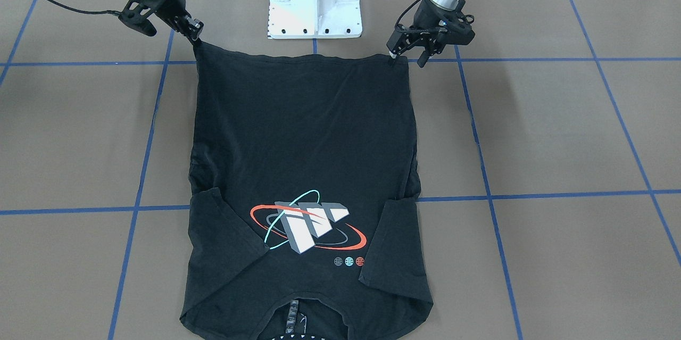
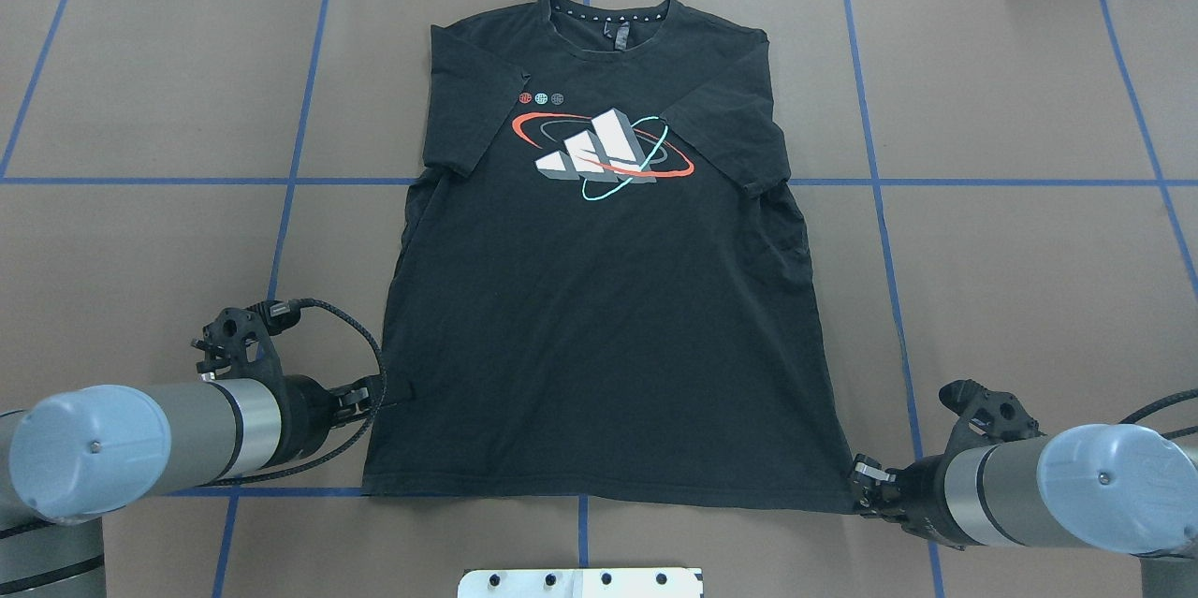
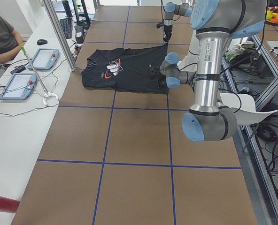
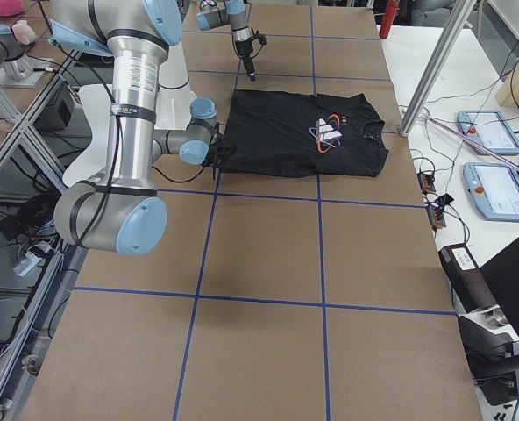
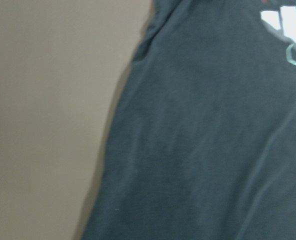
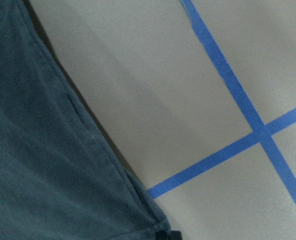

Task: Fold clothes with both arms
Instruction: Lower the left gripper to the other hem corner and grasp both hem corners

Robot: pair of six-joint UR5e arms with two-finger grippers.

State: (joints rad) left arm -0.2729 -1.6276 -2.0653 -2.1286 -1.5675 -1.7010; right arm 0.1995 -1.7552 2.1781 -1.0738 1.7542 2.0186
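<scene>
Right claw is clamped on one hem corner of the black T-shirt, lifting that corner slightly. Left claw sits at the other hem corner; its fingers appear to be spread apart (one tip touching the cloth), though this is hard to confirm. The shirt lies flat and logo-up on the brown worktop, collar away from the robot.

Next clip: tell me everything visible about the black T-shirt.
The black T-shirt lies flat, print up on the brown table, collar away from the robot, both short sleeves folded inward. Red, teal and white logo on the chest. The right gripper pinches one hem corner; the left gripper stands open at the other.
</scene>
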